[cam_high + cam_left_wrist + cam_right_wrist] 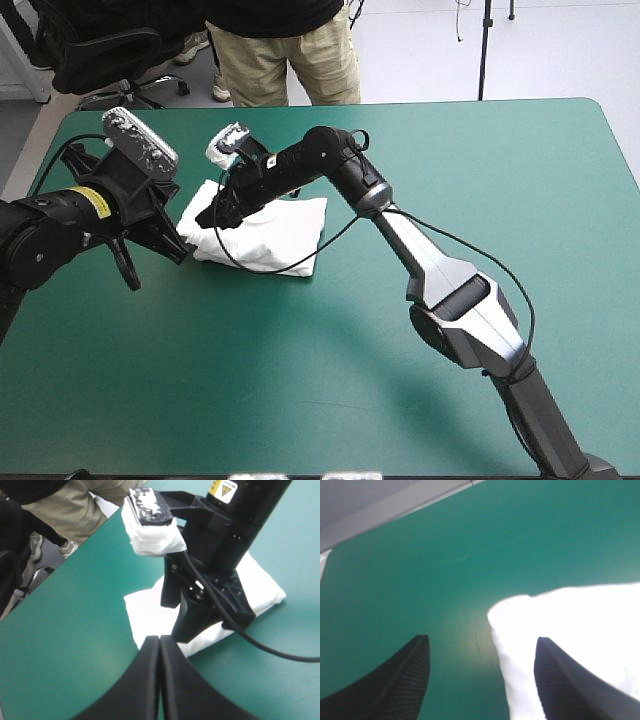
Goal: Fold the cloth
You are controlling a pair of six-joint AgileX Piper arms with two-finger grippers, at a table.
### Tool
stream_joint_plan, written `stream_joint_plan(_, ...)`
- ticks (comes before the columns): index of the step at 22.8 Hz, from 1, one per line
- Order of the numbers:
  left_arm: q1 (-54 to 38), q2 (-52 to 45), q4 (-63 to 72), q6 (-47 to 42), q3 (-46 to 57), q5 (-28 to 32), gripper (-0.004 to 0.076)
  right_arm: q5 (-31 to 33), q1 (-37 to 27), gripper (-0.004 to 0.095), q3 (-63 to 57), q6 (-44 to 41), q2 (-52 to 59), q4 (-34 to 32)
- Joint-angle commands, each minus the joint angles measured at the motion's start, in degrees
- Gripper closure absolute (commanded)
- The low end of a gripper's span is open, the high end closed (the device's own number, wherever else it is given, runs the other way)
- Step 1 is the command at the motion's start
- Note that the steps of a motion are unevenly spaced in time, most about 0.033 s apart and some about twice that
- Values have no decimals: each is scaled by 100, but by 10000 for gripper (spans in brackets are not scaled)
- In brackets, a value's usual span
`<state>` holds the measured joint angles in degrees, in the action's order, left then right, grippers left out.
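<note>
Straddling the folded T-shirt (285, 228) edge, right gripper (482, 639) spread apart; left gripper (160, 641) pinched together, just beside.

Bright even light, soft shadows (T-shirt (580, 625) glaring)

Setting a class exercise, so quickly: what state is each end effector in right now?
Left end effector: closed, holding nothing.
Right end effector: open, empty, one finger over the T-shirt.
</note>
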<state>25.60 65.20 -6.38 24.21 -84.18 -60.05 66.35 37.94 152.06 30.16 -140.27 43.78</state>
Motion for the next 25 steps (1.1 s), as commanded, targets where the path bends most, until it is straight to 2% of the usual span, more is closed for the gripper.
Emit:
stream_joint_plan(1, 14, -112, -169, -281, -132, 231, 741, 535, -241, 422, 140, -1059, 422, -593)
stream_joint_plan(4, 14, -112, -493, -702, -132, 194, 741, 535, -410, 496, -304, -1304, 650, -915)
stream_joint_plan(8, 14, -102, -777, -1123, -132, 102, 741, 476, -472, 518, -2422, -963, 1703, -1705)
stream_joint_plan(12, 14, -102, -777, -1370, -132, 113, 741, -797, -638, 540, -4378, -729, 2658, -1551)
stream_joint_plan(15, 14, -77, -777, -1405, -132, 114, 741, -1916, -851, 529, -5415, -732, 3020, -1077)
stream_joint_plan(17, 14, -41, -777, -1405, -132, 103, 741, -2392, -1027, 492, -5835, -590, 3069, -424)
stream_joint_plan(18, 14, -4, -777, -1405, -132, 103, 741, -2552, -1176, 442, -6049, -257, 2977, 213)
stream_joint_plan(22, 14, 68, -757, -1405, -132, 91, 741, -2425, -1314, 325, -6155, 284, 2700, 1066)
stream_joint_plan(25, 14, 226, -757, -1405, -132, 68, 741, -2312, -1304, 321, -6155, 663, 2383, 1638)
